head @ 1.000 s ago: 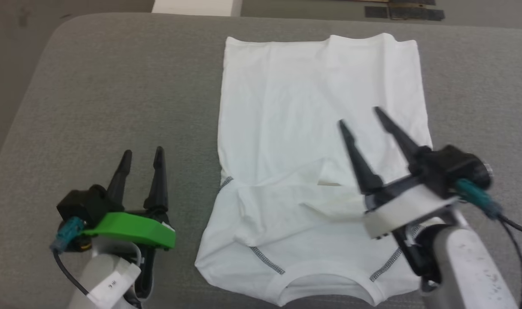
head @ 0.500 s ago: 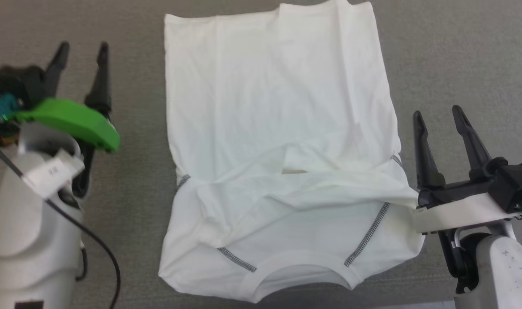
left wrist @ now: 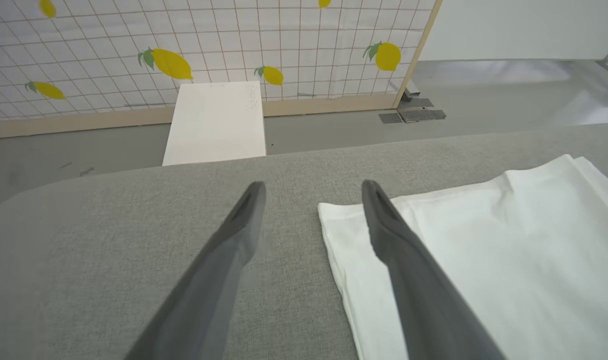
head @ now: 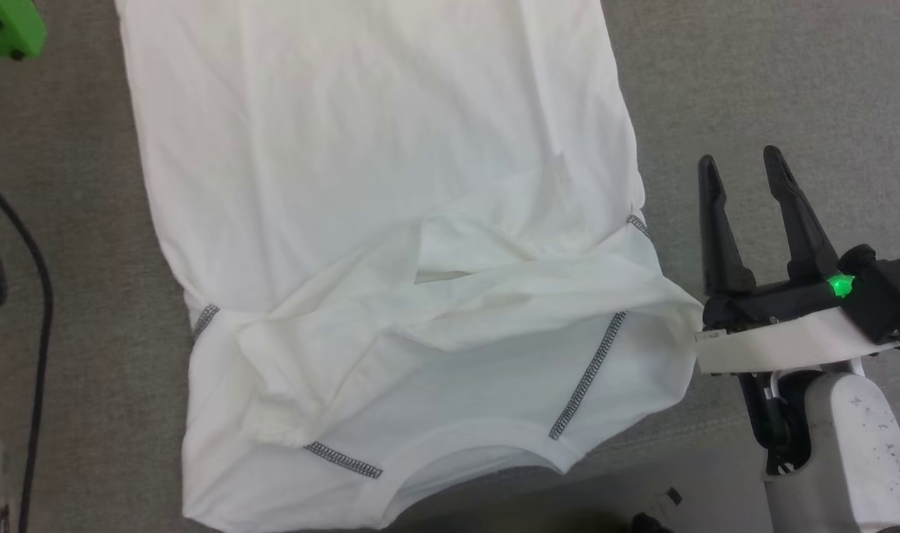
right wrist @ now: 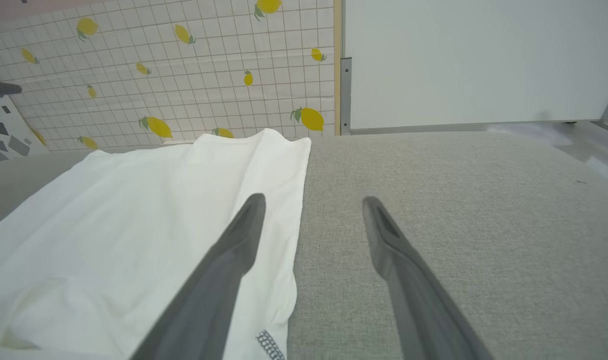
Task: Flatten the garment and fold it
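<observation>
The right gripper (head: 739,157) has its two dark fingers spread wide with nothing between them. It is poised just beside the right edge of the shirt (head: 361,163), near where a sleeve lies crumpled across the chest. The left gripper (left wrist: 312,185) is just as wide and empty, by the shirt's far left corner. The shirt lies on the grey table (head: 776,66), collar towards the robot, body smooth. I reckon the arms flank it so both sides can be caught together.

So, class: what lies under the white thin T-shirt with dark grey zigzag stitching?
The grey woven surface shows along both sides of the white T-shirt, so the shirt rests on it. Anything directly beneath is hidden by the cloth.
</observation>
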